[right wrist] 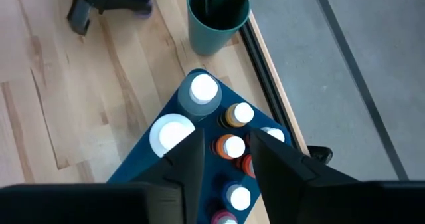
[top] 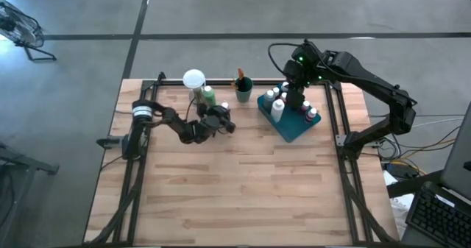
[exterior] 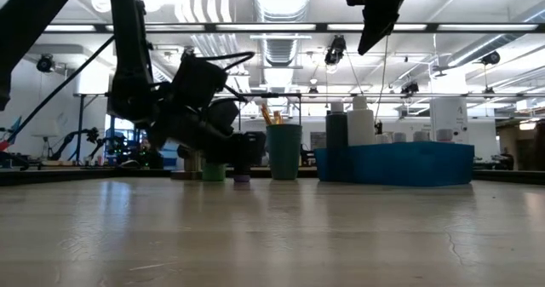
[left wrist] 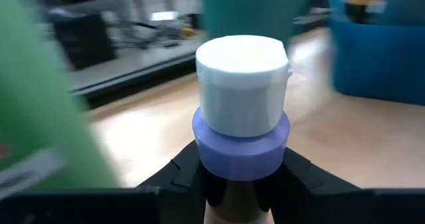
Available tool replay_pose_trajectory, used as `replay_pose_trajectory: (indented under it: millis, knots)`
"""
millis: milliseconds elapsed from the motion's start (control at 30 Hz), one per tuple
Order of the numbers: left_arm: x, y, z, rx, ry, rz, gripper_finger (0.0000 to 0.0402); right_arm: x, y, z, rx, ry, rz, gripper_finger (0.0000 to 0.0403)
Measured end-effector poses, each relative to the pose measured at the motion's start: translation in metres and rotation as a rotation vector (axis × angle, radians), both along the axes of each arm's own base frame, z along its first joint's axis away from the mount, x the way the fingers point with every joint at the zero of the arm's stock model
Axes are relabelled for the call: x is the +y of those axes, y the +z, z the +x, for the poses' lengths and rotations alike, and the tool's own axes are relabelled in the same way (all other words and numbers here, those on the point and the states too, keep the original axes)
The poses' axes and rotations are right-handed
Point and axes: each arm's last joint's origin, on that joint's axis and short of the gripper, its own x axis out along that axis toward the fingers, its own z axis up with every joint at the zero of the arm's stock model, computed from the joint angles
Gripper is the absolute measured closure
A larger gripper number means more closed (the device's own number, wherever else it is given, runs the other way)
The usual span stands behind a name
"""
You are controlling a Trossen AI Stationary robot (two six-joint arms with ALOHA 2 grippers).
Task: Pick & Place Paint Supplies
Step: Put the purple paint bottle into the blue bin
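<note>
A purple bottle (left wrist: 242,141) is grasped by the left pincer (left wrist: 232,184) at the frame's centre-left; the right pincer (right wrist: 226,159) is held mostly shut above the tray (top: 291,126), upper right.

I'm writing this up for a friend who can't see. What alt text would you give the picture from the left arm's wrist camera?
Close up, the left gripper has its two dark fingers on either side of a small purple paint bottle with a white cap, standing on the wooden table. A blurred green shape fills one edge, and a teal cup and blue tray sit behind.
</note>
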Motion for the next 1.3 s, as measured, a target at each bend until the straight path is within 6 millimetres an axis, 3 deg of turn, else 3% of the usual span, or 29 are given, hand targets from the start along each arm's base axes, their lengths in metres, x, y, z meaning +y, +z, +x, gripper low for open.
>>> replay_pose_trajectory:
  millis: [267,500,700,900,1300]
  knots:
    - [-0.017,0.015,0.008,-0.031,-0.371,-0.090,0.0286,0.004,0.000,0.003,-0.062,0.059,0.097,0.0293]
    - [-0.026,0.045,0.009,-0.052,-0.674,-0.215,0.0286,0.022,-0.007,0.016,-0.105,0.182,0.192,0.0280]
    - [-0.028,0.085,0.017,0.037,-0.770,-0.269,0.0287,0.044,-0.020,0.044,-0.076,0.296,0.204,0.0272]
    - [-0.034,0.119,0.027,0.130,-0.821,-0.270,0.0287,0.054,-0.037,0.066,-0.040,0.341,0.228,0.0255]
    - [-0.044,0.142,0.038,0.197,-0.923,-0.121,0.0288,0.066,-0.045,0.087,-0.100,0.424,0.283,0.0213]
